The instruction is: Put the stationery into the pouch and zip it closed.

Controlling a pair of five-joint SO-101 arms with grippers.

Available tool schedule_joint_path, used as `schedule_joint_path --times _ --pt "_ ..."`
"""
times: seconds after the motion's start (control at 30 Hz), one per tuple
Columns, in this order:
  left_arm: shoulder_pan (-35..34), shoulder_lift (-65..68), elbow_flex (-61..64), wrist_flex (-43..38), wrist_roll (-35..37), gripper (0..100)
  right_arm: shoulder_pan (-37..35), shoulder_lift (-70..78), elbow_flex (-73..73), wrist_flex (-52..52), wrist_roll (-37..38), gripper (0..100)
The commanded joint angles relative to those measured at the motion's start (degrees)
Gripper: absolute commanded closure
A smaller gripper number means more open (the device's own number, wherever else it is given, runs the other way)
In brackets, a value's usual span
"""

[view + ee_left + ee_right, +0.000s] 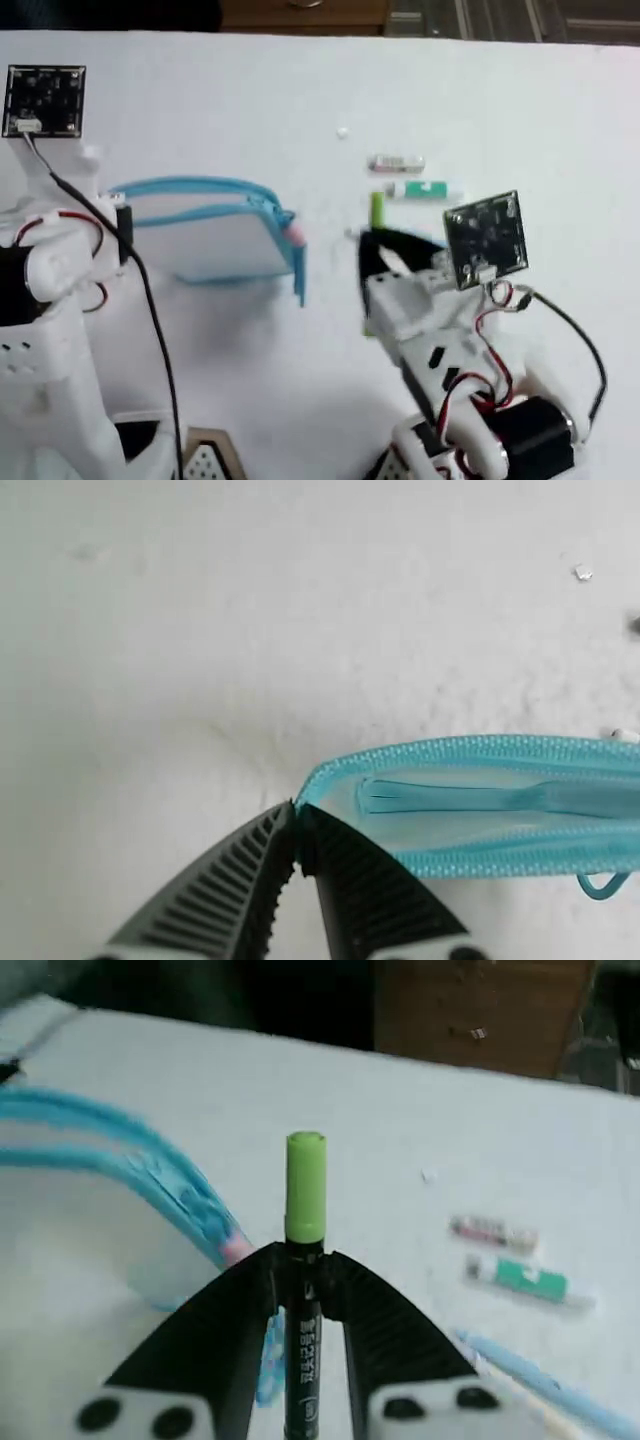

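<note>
The left gripper (295, 842) is clamped on the end corner of the blue pouch (480, 800) — its unzipped mouth runs away from the tips. The right gripper (303, 1270) grips a marker (305, 1195) — green cap projecting ahead. Beyond it, apart, lie a green tube (520, 1278) and a pale tube (493, 1230).

The pouch (470, 748) runs off the edge — marker (378, 208) mostly hidden under right arm (440, 340).

1 pouch (215, 245), 1 marker (305, 1195), 2 sm. sticks (396, 163) (425, 190), 2 grippers (297, 845) (305, 1270).

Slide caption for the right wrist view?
Right gripper holds a green-capped marker beside the open blue pouch on the white table.
</note>
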Motion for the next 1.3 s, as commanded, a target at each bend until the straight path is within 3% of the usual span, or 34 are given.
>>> schedule_joint_path --times 0.0,0.1,0.27,0.6,0.77,0.9,1.03,1.27 --pt "1.5 4.3 4.0 0.4 -0.3 98 1.1 -0.3 -0.3 -18.2 -0.8 98.1" --pt "1.3 4.3 4.0 0.6 -0.4 98 2.7 0.5 -1.2 -30.1 -1.1 98.1" --pt "1.4 4.3 4.0 0.5 -0.4 98 2.7 3.9 -8.0 -38.5 -3.0 98.1" --pt "1.4 4.3 4.0 0.4 -0.4 98 2.2 20.7 -27.4 -39.1 -3.2 98.1" --pt "1.4 4.3 4.0 0.4 -0.4 98 -8.0 28.8 -33.8 -34.2 -3.2 98.1" --pt "1.4 4.3 4.0 0.4 -0.4 98 -14.1 32.4 -33.3 -32.8 -3.9 98.1" --pt "1.4 4.3 4.0 0.4 -0.4 98 -15.4 35.7 -31.0 -36.1 -9.3 98.1" --pt "1.4 4.3 4.0 0.4 -0.3 98 -16.6 37.2 -20.0 -40.0 -9.1 98.1"
